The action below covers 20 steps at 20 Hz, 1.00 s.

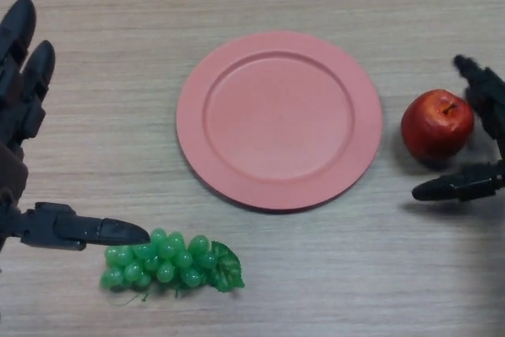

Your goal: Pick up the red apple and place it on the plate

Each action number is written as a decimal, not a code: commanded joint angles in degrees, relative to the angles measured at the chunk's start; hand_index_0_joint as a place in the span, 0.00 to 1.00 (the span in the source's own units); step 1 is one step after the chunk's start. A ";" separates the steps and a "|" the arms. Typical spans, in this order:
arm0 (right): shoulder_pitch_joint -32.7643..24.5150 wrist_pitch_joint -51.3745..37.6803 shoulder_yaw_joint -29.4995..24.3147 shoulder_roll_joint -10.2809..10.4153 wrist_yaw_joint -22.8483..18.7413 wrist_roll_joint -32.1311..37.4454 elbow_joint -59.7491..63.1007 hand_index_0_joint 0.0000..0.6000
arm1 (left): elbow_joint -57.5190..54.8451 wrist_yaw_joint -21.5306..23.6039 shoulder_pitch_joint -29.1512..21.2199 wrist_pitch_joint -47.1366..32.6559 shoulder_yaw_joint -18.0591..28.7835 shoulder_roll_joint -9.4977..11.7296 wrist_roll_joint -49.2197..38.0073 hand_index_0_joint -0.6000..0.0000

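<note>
1. The red apple (436, 125) sits upright on the wooden table (95, 37), stem up, just right of the plate (278, 120).
2. It is round and glossy; the plate is pink, smooth, circular (nothing on it).
3. The right hand (479, 136) is spread apart around the apple, not closed on it.
4. The left hand (31, 147) is open, thumb near plastic green grapes (170, 261).

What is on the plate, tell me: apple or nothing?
Nothing. The pink plate is bare; the red apple sits on the table to its right, between the open fingers of the right hand.
</note>
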 commanded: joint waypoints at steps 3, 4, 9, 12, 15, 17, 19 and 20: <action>-4.36 -5.05 -2.76 -1.85 -7.16 0.43 -3.72 1.00 | -1.39 0.53 -0.76 -10.38 2.49 1.15 2.78 1.00; -3.58 -2.66 -3.21 -1.15 -6.40 2.84 -6.46 1.00 | -1.14 0.47 -0.69 -10.55 2.60 1.22 2.69 1.00; 0.00 11.64 -3.03 1.27 -5.69 10.73 -25.34 1.00 | -1.95 0.34 -0.44 -10.12 2.80 1.31 2.59 1.00; 1.42 20.88 0.73 4.63 -5.21 9.77 -38.75 1.00 | -1.87 -0.33 -0.67 -10.02 3.82 1.38 0.87 1.00; 0.08 22.85 5.64 9.19 -4.69 2.56 -41.79 1.00 | -0.95 -1.05 -0.57 -10.64 4.74 1.63 -0.79 1.00; -1.82 25.18 10.56 11.04 -7.06 2.14 -41.34 1.00 | -0.72 -1.43 -0.29 -10.97 5.38 1.62 -1.66 1.00; -4.29 25.15 16.47 11.51 -10.71 0.77 -37.54 1.00 | -0.23 -1.71 -0.25 -11.65 5.92 1.55 -2.52 1.00; -5.46 24.81 19.70 11.59 -13.27 3.33 -35.51 1.00 | 0.06 -1.92 -0.02 -12.15 6.26 1.50 -3.01 1.00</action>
